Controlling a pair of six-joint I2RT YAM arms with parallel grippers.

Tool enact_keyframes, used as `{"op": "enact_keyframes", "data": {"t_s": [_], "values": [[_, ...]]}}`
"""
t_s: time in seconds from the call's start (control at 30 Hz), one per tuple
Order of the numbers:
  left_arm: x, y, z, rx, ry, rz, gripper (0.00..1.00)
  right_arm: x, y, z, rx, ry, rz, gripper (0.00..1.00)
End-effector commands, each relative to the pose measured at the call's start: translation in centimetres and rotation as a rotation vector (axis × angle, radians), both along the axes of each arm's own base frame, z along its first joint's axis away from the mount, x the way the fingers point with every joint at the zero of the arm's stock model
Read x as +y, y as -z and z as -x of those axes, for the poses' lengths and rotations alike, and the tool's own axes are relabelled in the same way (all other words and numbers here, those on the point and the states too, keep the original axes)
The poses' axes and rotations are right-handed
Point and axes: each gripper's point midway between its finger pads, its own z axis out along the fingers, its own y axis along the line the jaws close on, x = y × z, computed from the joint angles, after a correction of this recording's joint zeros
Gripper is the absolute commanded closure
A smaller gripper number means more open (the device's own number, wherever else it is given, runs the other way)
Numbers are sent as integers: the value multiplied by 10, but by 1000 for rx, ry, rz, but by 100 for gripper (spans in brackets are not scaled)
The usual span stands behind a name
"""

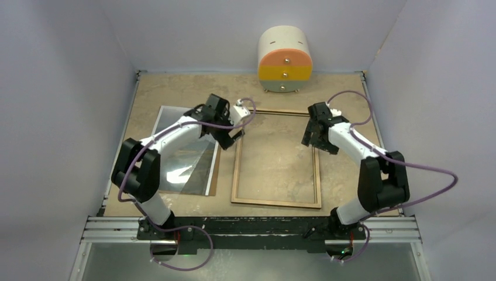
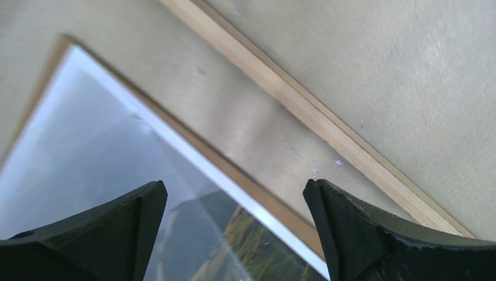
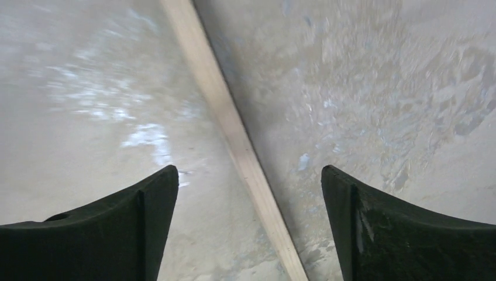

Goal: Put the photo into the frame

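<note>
The frame [image 1: 275, 203] lies light-wood side up at the centre of the tabletop [image 1: 175, 88]. The photo [image 1: 190, 170] lies picture-up just left of it, on a brown board [image 1: 214, 174]. My left pincer [image 1: 232, 140] hovers, jaws apart, by the frame's upper left corner. My right pincer [image 1: 316, 146], jaws apart and empty, hangs over its right rail.
</note>
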Motion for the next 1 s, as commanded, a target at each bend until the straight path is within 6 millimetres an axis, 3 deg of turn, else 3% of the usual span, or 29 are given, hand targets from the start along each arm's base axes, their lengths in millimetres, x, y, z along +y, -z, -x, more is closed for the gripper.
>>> {"op": "enact_keyframes", "data": {"t_s": [0.0,0.13,0.27,0.33,0.4,0.5,0.6,0.67,0.8,0.97], "values": [[37,-81,-40,-106,-84,94,0,22,-69,-34,-217,-66,-116,2],[112,-102,-79,-156,-245,69,0,78,-100,-59,-326,-185,-275,1],[217,-97,-104,-170,-472,-29,3,170,-118,-79,-342,-356,-322,1],[274,-96,-112,-208,-609,-95,5,217,-134,-94,-364,-418,-355,1],[323,-91,-113,-227,-730,-172,8,259,-133,-100,-355,-470,-405,2],[380,-80,-106,-239,-878,-280,13,319,-123,-103,-325,-538,-501,7],[411,-66,-96,-246,-960,-352,18,363,-103,-101,-281,-584,-549,8],[424,-58,-90,-258,-993,-401,18,381,-78,-101,-240,-596,-553,9],[436,-41,-85,-267,-1034,-463,19,393,-48,-103,-196,-581,-571,10],[436,-11,-77,-223,-1059,-476,20,398,-18,-98,-131,-561,-586,12]]}}
